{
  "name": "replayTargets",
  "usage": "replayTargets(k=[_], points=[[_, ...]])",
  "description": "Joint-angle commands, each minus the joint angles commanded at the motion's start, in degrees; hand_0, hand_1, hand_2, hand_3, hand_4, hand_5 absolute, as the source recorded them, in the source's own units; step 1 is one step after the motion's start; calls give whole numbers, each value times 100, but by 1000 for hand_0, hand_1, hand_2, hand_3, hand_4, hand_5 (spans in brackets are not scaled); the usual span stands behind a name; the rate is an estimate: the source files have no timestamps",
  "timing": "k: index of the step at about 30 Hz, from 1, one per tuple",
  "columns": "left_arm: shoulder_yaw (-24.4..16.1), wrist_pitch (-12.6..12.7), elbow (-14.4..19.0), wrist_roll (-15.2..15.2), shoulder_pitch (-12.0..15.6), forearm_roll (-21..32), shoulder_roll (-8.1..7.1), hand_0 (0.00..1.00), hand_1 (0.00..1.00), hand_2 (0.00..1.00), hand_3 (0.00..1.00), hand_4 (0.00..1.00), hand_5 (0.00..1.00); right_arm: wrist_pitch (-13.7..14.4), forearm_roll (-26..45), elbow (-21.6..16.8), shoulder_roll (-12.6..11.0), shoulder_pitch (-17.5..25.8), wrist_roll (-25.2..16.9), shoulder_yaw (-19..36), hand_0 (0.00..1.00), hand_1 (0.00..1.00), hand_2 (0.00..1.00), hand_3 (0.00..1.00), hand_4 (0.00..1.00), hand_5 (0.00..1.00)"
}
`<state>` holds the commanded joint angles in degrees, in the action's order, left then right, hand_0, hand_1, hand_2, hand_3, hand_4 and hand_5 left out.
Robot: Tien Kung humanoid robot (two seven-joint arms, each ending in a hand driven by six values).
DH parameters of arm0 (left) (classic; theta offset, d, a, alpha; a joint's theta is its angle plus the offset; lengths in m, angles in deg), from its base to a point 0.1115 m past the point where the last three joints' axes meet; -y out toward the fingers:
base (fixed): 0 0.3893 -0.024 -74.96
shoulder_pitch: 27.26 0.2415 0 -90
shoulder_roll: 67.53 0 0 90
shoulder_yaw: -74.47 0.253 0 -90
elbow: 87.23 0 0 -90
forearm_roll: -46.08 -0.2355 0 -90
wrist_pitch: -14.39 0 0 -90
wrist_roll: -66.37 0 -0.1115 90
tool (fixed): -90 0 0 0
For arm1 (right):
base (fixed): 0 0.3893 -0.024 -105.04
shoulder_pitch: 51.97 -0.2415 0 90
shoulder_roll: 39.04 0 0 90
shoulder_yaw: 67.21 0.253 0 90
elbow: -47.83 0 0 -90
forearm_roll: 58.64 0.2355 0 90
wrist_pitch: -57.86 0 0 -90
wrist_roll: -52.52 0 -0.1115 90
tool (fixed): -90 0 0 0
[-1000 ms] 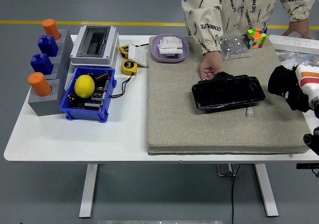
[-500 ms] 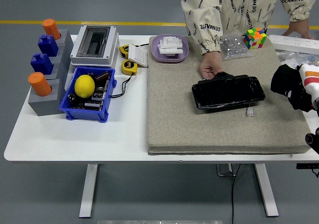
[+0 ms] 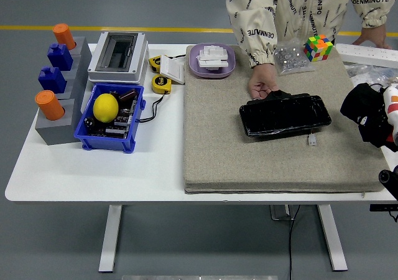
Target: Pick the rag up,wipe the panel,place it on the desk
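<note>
Head view, glossy black panel (image 3: 285, 115), person's hand (image 3: 262, 84)

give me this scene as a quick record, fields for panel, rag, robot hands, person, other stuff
panel: black panel lying flat on the grey mat
rag: black rag bunched at the right hand, off to the panel's right
left hand: not in view
person: hand resting on the panel's far left edge
other: lemon in the blue bin; colour cube at the mat's far edge
</note>
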<state>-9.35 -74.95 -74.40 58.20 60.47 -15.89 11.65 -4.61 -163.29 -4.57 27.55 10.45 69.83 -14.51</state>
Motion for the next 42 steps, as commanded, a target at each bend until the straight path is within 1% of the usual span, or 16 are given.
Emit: replayTargets(k=[4,7,16,27,36,42], points=[[2,2,7,1,1,-17,-16,609,639,653,562,625,435,50,125,56,153,73,6,273,309,430,455,487,912,140],[6,3,8,0,5,-22,-26,609,639,653,562,625,435,57,172,69,211,77,7,358,309,430,455,487,912,140],[-10,3,8,-4,-9,-30,-30,609,640,652,561,625,435,28,231,24,253,118,20,474,312,431,455,487,912,142],[-68,6,5,-2,-5,-67,-26,607,639,652,561,624,433,47,273,137,357,254,-22,542,311,431,455,487,911,142],[-50,-1,7,-3,-13,-51,-14,609,639,651,561,624,433,70,256,222,496,367,-52,681,312,430,455,488,911,142],[-63,1,4,-4,-10,-58,-13,609,639,651,561,624,432,60,264,269,514,407,-63,677,312,430,455,487,911,141]])
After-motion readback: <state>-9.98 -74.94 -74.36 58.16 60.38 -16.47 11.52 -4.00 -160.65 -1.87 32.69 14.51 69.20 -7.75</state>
